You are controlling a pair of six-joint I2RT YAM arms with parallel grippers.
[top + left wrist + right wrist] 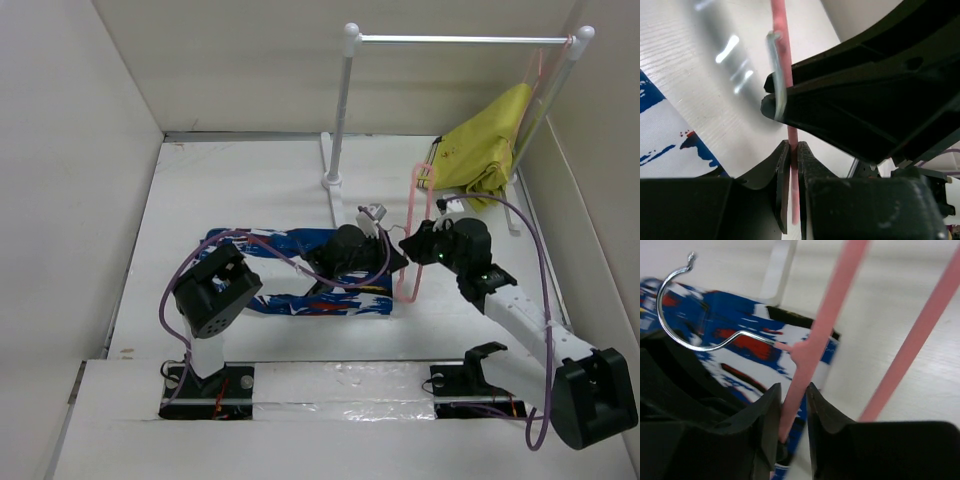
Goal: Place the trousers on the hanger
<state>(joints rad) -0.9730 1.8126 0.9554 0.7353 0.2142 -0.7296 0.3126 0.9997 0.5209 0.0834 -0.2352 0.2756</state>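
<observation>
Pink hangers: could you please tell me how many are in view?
2. One hanger is held by the left gripper and right gripper beside the trousers; the other hangs on the rail, bearing the yellow-green garment.

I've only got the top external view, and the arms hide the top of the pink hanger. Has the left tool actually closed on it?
Observer: Yes. In the left wrist view, the left tool is shut on a pink rod of the hanger.
Operator: And where is the right tool holding it?
Observer: In the right wrist view, the right tool pinches a pink rod right beside the joint where the silver hook attaches.
</observation>
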